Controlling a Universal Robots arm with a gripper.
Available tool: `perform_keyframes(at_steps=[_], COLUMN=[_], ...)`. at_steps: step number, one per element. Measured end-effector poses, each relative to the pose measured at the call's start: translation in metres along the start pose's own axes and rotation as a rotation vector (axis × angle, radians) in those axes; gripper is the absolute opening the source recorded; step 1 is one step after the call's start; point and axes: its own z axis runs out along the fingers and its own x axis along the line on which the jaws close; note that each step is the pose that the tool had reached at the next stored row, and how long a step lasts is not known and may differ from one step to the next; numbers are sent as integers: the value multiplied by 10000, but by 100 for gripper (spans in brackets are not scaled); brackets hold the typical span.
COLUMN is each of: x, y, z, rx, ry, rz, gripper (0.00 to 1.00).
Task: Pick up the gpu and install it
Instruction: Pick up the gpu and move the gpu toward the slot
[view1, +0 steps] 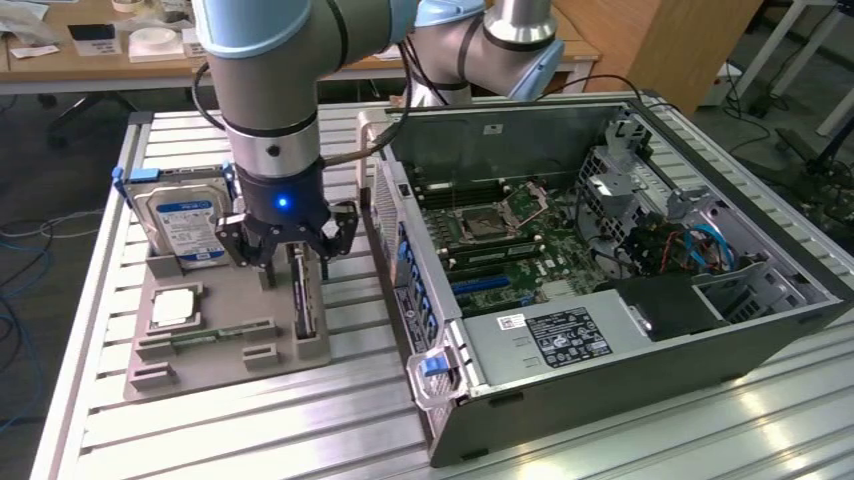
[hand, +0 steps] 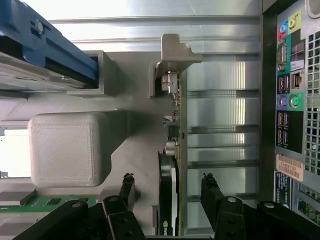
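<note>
The end effector (view1: 294, 278) hangs straight over the grey holder (view1: 214, 350) on the table (view1: 267, 430), fingers spread wide and holding nothing. The graphics card (view1: 306, 300) stands on its edge in a slot of that holder, directly beneath the end effector, and in the wrist view it runs as a slim blade right through the gap between the two fingers. So the end effector (hand: 168, 180) straddles the graphics card (hand: 175, 135): one finger stands off each flat face with open space on both sides, neither touching. The card's long axis lies crosswise to the line from finger to finger, which I judge to be the relation that matters, since closing would bring the fingers in on the two broad faces rather than on the ends. The fingertips sit near the middle of the card, not at one end; part of its length stretches away from them toward its own metal mounting bracket. The hard drive (view1: 187, 225) stands off to one side of the end effector, and the open computer case (view1: 601, 250) is on the other side.
</note>
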Motion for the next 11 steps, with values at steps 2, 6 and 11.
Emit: perform_keyframes(at_steps=[2,6,11], x=[0,0,1], y=[0,0,-1], z=[36,109,190], rx=[0,0,1], ry=[0,0,0], rz=[0,1,1], gripper=[65,65,65])
